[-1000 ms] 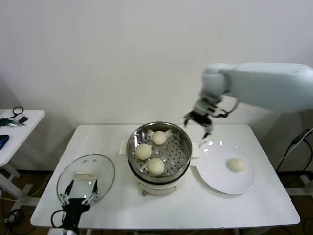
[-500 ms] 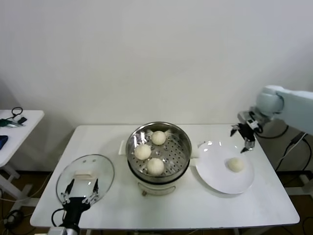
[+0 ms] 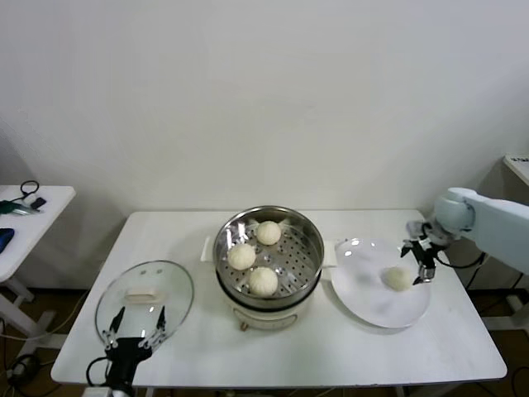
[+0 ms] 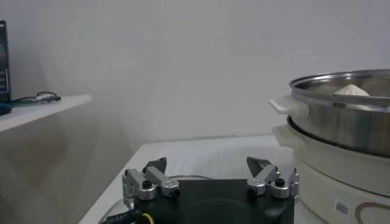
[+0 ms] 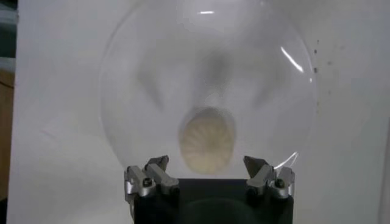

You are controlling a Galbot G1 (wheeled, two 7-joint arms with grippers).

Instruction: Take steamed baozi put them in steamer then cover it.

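The right gripper [image 3: 422,263] hangs over the far right side of the plate [image 3: 364,298], its fingers [image 5: 152,173] spread wide apart and holding nothing; in the right wrist view it sits directly above the last bun [image 5: 207,140], not touching it. The left gripper [image 3: 132,331] waits low at the near left corner of the table [image 3: 347,347], just at the near edge of the lid [image 3: 145,298], its fingers [image 4: 149,179] also apart and empty.

The table is white and stands against a plain wall. At its middle sits the steamer [image 3: 306,240], uncovered, on its white base [image 3: 248,314]. To the steamer's right, just beside it, lies the white plate, with one bun [image 3: 397,279] on its right half. To the steamer's left the glass lid lies flat on the table, white handle [image 3: 141,293] up. Inside the steamer three buns [image 3: 263,281] rest on the perforated floor, one at the back, one at the left, one at the front.
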